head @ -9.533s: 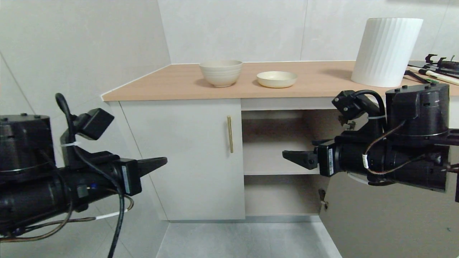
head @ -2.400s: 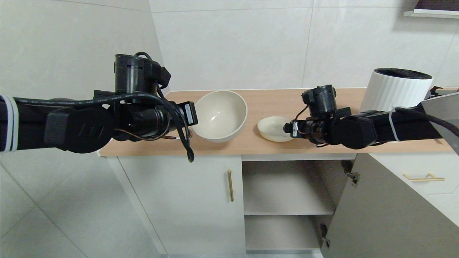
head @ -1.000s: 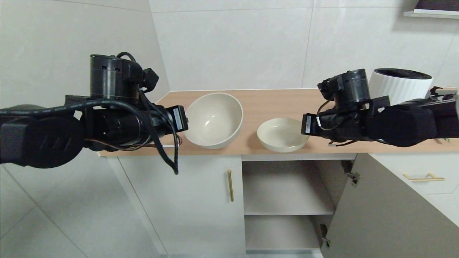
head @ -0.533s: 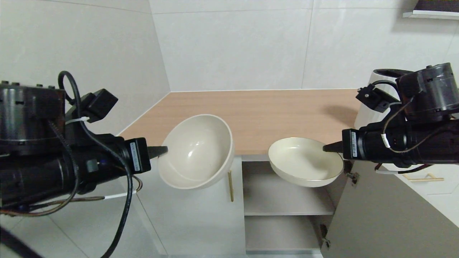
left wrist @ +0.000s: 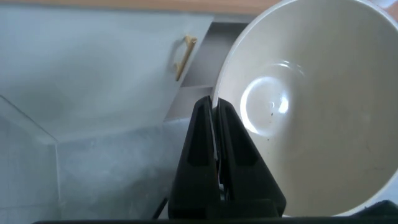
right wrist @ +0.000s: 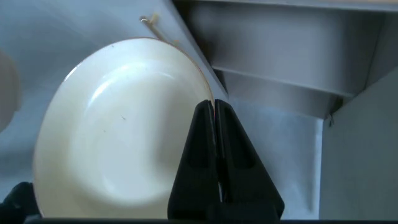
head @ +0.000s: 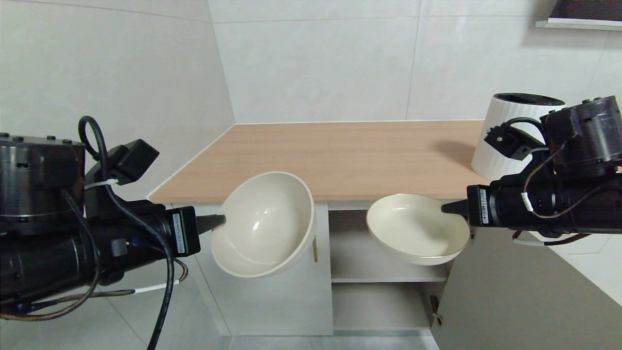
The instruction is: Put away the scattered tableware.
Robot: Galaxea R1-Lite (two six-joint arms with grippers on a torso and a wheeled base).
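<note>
The left pincer (head: 221,221) clamps the rim of a deep cream ceramic bowl (head: 266,224). The right pincer (head: 445,209) clamps a shallow cream dish (head: 414,229) by its rim, before the white cabinet (head: 272,301).

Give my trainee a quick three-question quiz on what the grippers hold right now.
1. True or false: the left gripper grips the bowl by its rim.
2. What does the right gripper hold? A) plate B) cup C) spoon
3. Fill in: the cupboard has its right door standing ____.

Key: 1 true; 2 A; 3 open.
</note>
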